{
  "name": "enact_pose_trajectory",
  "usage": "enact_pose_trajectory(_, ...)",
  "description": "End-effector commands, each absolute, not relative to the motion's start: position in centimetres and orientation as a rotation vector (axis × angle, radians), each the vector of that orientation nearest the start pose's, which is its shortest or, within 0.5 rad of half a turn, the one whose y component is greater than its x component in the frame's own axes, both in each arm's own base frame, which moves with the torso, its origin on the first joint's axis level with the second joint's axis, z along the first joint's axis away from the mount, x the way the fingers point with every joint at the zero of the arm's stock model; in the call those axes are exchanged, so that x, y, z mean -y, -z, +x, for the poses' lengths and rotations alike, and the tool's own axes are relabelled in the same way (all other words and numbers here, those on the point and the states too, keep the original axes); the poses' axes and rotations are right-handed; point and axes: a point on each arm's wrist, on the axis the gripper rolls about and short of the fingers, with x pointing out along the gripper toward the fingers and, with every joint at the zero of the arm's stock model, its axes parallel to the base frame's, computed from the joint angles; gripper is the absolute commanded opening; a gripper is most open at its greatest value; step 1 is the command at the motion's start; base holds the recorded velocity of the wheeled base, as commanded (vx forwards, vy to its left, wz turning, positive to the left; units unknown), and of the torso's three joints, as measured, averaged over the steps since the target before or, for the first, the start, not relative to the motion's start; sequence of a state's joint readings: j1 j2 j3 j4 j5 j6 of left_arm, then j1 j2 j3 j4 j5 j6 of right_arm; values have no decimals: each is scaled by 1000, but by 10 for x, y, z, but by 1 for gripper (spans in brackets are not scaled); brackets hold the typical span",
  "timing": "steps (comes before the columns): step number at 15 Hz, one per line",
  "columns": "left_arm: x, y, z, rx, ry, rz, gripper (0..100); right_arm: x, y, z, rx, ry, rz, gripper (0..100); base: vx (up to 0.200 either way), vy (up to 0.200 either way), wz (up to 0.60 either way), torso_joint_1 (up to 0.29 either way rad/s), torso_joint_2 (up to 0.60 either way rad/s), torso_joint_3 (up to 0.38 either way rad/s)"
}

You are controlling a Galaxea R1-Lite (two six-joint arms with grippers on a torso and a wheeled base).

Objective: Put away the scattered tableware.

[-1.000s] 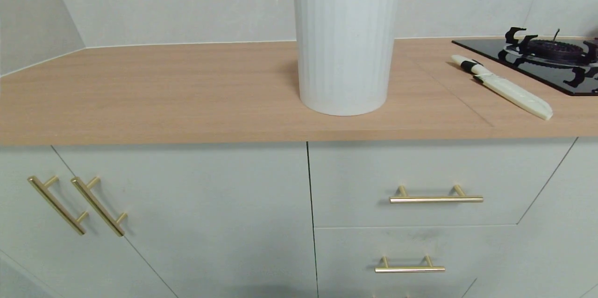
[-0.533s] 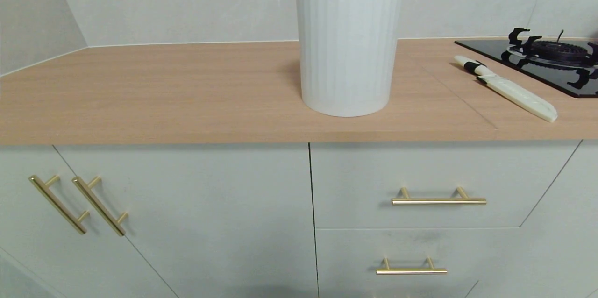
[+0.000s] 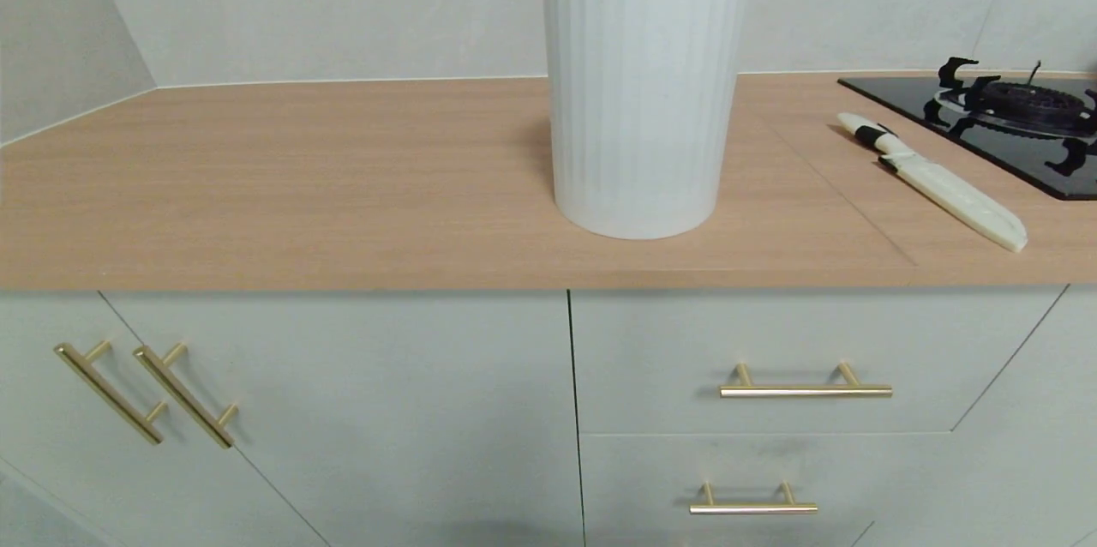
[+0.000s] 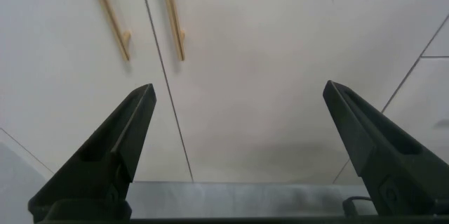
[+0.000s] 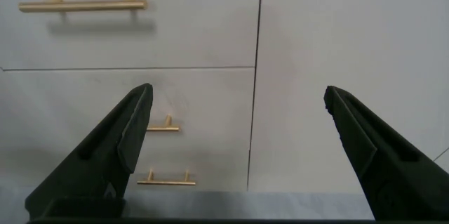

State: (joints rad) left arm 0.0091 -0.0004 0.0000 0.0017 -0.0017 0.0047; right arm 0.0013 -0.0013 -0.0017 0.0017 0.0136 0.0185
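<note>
A tall white ribbed container [image 3: 641,93] stands on the wooden counter [image 3: 300,187], near its front edge. To its right lies a white knife [image 3: 938,181] with a black band on its handle, beside the hob. My left gripper [image 4: 238,97] hangs open in front of the cabinet doors, below the counter, holding nothing. My right gripper [image 5: 238,97] is open as well, facing the drawer fronts with nothing between its fingers.
A black gas hob [image 3: 1011,123] sits at the counter's far right. Below are cabinet doors with two gold handles [image 3: 146,393] at the left and drawers with gold handles [image 3: 806,390] at the right. Tiled walls close the back and left.
The whole head view has shifted: counter, container and knife sit lower in the picture now, so the camera has moved. The things on the counter have kept their places.
</note>
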Motion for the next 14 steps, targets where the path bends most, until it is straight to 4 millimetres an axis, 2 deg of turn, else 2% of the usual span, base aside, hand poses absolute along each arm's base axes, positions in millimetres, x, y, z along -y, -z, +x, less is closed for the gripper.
enact_pose_trajectory(1,0,-75,-23,-2,-8,5,100,0,-76,-23,0,-15,18,100,0,0,0,139,-549,-320)
enact_pose_trajectory(7,0,-75,-23,-2,-8,5,100,0,-76,-23,0,-15,18,100,0,0,0,143,-496,-304)
enact_pose_trajectory(14,0,-75,-23,-2,-8,5,100,0,-76,-23,0,-15,18,100,0,0,0,194,-490,-293)
